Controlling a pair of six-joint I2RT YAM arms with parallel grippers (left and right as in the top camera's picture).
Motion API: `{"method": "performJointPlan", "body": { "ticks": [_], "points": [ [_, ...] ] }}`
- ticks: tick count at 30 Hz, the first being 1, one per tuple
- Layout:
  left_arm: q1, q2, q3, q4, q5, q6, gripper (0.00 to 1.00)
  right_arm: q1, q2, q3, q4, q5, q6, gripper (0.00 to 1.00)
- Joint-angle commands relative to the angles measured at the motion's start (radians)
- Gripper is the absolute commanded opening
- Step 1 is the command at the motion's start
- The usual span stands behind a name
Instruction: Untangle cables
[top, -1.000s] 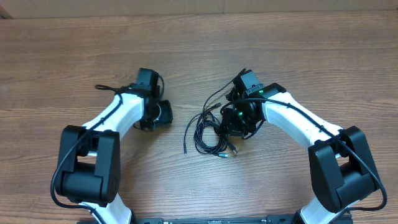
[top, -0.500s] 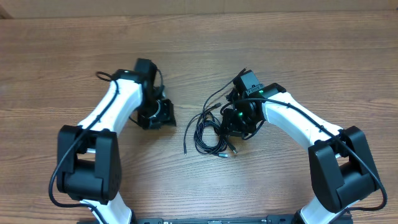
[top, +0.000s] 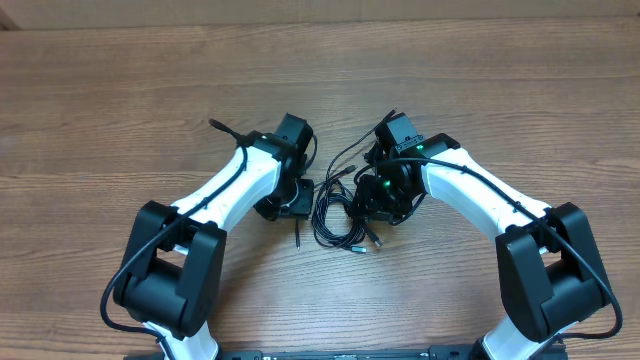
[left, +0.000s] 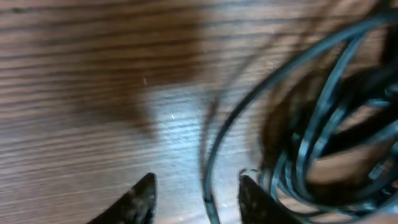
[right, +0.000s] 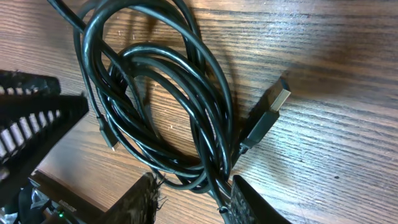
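Fingers (left: 142, 199) of the left gripper (left: 196, 200) stand spread, a strand of the thin black coiled cables (top: 336, 216) between them. Right gripper (right: 194, 200), also spread, straddles that coil, mid-frame overhead.

- Thin black flexible cables (top: 338, 216) lie bunched in a loose, tangled coil of overlapping loops, flat on the brown wooden table (top: 120, 100).
- One loose black strand (top: 345, 155) curves out of the coil towards the far side.
- Another straight cable end (top: 297, 235) pokes out on the coil's left.
- A flat silver-tipped plug (right: 278, 99) lies tilted just beside the loops.
- A small dark plug (right: 109, 139) rests at the coil's edge.
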Motion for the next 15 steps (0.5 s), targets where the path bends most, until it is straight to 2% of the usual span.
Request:
{"method": "performJointPlan", "body": {
  "ticks": [1, 4, 10, 15],
  "points": [
    [-0.003, 0.009, -0.018, 0.006, -0.115, -0.054, 0.38, 0.005, -0.004, 0.019, 0.001, 0.0, -0.007, 0.41],
    [-0.003, 0.009, -0.02, 0.019, -0.123, -0.053, 0.38, 0.005, -0.004, 0.019, 0.002, 0.001, -0.007, 0.44],
    [-0.006, 0.009, -0.044, 0.038, -0.003, -0.031, 0.38, 0.005, -0.004, 0.019, 0.005, 0.003, -0.008, 0.46],
    [-0.006, 0.009, -0.056, 0.068, 0.003, -0.023, 0.38, 0.005, -0.004, 0.019, 0.012, 0.084, -0.007, 0.61]
  ]
}}
